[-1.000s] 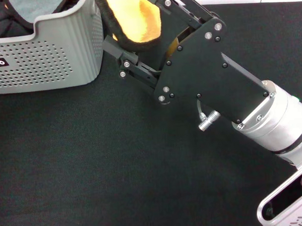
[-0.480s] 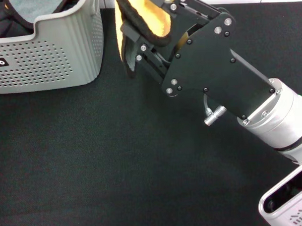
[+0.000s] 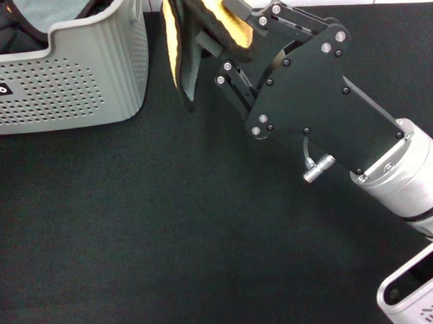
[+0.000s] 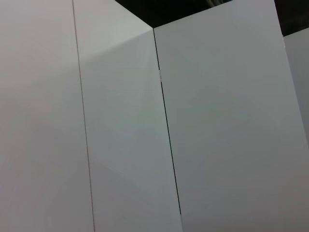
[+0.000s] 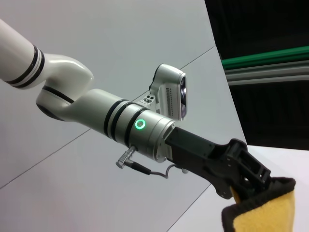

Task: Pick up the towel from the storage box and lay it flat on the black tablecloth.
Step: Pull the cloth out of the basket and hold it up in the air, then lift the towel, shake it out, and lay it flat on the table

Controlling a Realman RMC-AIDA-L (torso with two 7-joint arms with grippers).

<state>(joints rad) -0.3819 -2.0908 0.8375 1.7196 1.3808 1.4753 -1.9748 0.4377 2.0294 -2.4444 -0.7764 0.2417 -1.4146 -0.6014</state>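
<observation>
While the storage box (image 3: pixel 64 82) is sitting at ten o'clock on the black tablecloth (image 3: pixel 148 228), the towel (image 3: pixel 187 42) is being held clamped in the left gripper at twelve o'clock, hanging just beside the box, yellow face showing.

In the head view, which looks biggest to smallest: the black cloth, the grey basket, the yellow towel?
1. Black tablecloth, filling most of the view.
2. Storage box, cut off by the frame edge.
3. Towel, held raised by the left gripper; being nearer the camera may enlarge it.
</observation>
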